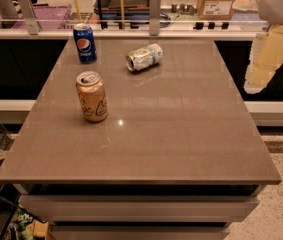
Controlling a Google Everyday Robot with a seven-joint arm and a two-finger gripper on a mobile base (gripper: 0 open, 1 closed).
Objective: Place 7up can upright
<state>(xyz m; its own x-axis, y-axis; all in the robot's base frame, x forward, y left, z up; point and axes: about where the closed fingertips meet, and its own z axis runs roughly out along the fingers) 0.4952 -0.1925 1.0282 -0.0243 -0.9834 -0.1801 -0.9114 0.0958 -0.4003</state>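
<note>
The 7up can (144,57), silvery-white with green markings, lies on its side at the far middle of the brown table (181,134), its open top facing left. My gripper (262,64) hangs off the table's right edge, at the far right of the view, well to the right of the can and touching nothing.
A blue Pepsi can (85,43) stands upright at the far left of the table. An orange-gold can (91,96) stands upright on the left, nearer to me. A glass rail with posts (154,6) runs along the far edge. Floor clutter lies at bottom left.
</note>
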